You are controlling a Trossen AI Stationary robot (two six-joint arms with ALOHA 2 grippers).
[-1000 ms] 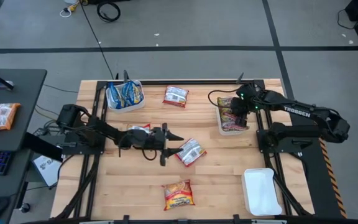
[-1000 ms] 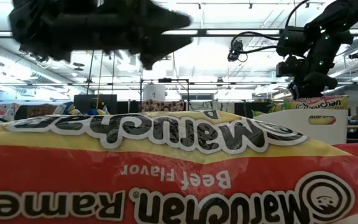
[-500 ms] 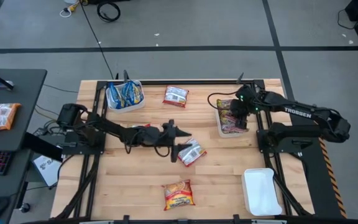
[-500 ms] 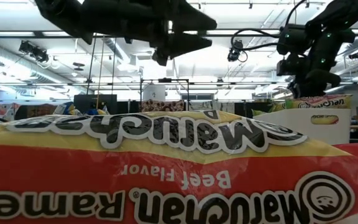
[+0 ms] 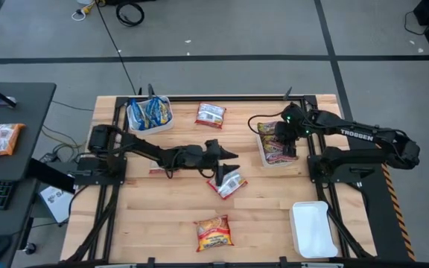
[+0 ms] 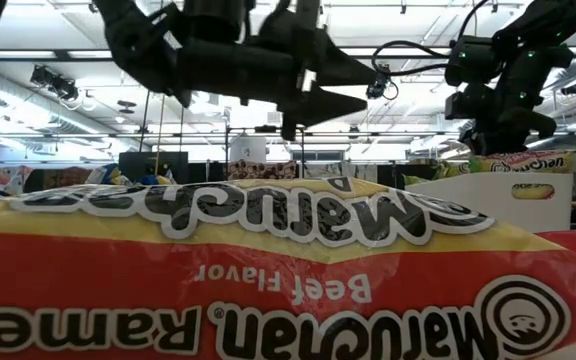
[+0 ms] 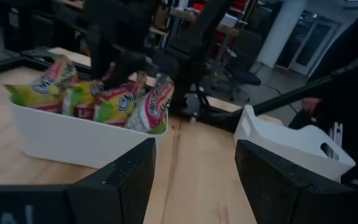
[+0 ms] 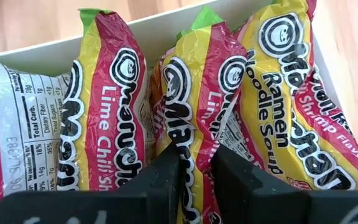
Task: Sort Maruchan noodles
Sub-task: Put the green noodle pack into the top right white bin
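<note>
Left gripper [image 5: 227,161], fingers spread and empty, has swung toward one o'clock and now hovers over the silver-white crinkly noodle packet [image 5: 229,183] at table centre, likely its next pick, while right gripper [image 8: 194,163] pinches a yellow-green packet [image 8: 191,93] inside the white rectangular tray [image 5: 262,151].

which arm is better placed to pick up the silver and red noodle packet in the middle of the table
Left. The left gripper hangs open well above that silver-red packet. The right gripper is off at the white tray, shut on a lime chili packet.
</note>
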